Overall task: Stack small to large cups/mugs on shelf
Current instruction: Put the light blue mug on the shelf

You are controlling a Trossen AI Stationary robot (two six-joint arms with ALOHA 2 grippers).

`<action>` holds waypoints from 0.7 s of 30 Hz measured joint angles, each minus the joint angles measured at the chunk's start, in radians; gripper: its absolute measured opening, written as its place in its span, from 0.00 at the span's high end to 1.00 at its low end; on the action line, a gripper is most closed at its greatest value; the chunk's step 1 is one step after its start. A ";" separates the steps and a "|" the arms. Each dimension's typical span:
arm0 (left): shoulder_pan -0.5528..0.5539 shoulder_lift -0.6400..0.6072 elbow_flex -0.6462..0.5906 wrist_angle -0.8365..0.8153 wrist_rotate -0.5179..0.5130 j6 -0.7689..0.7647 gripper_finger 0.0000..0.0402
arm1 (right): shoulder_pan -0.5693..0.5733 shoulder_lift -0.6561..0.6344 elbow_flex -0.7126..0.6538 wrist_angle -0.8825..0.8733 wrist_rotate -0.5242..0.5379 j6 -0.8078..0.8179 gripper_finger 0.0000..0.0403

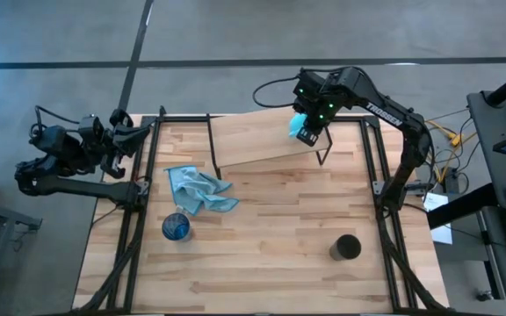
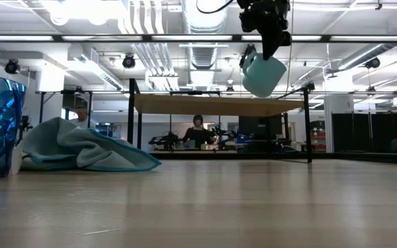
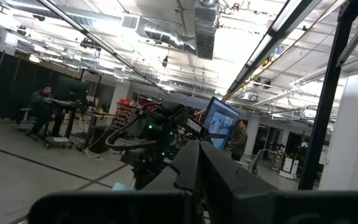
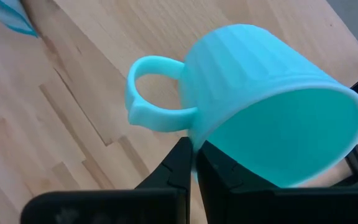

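The right end effector [image 1: 310, 128] pinches the teal mug's [image 1: 299, 124] rim above the shelf [image 1: 253, 139], the mug tilted, mouth sideways. One blue glass cup [image 1: 176, 227] and one black cup [image 1: 346, 247] stand upright on the bench [image 1: 271, 263].

**Four cameras, one shared mug**

The high view looks straight down on the whole desk [image 1: 262, 228], the shelf [image 1: 262, 136] at 12 o'clock. The low view sits at desk height, facing level toward the shelf [image 2: 219, 105] and room. The right wrist view looks closely down on the teal mug [image 4: 260, 106], which the high [image 1: 300, 125] and low [image 2: 263, 74] views share. The left wrist view faces outward into the room.
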 joint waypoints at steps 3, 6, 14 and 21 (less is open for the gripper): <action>0.000 0.000 0.000 0.000 0.000 0.000 1.00 | 0.000 0.000 0.001 0.000 0.000 0.002 0.97; 0.000 0.000 0.000 0.000 0.000 0.000 1.00 | 0.000 0.000 0.006 0.002 0.001 0.003 0.97; 0.000 0.000 0.000 0.000 0.000 0.000 1.00 | 0.009 0.000 0.032 0.008 0.027 0.017 0.97; 0.000 0.000 0.000 0.000 0.000 0.000 1.00 | 0.009 -0.001 0.032 0.001 0.035 0.047 0.97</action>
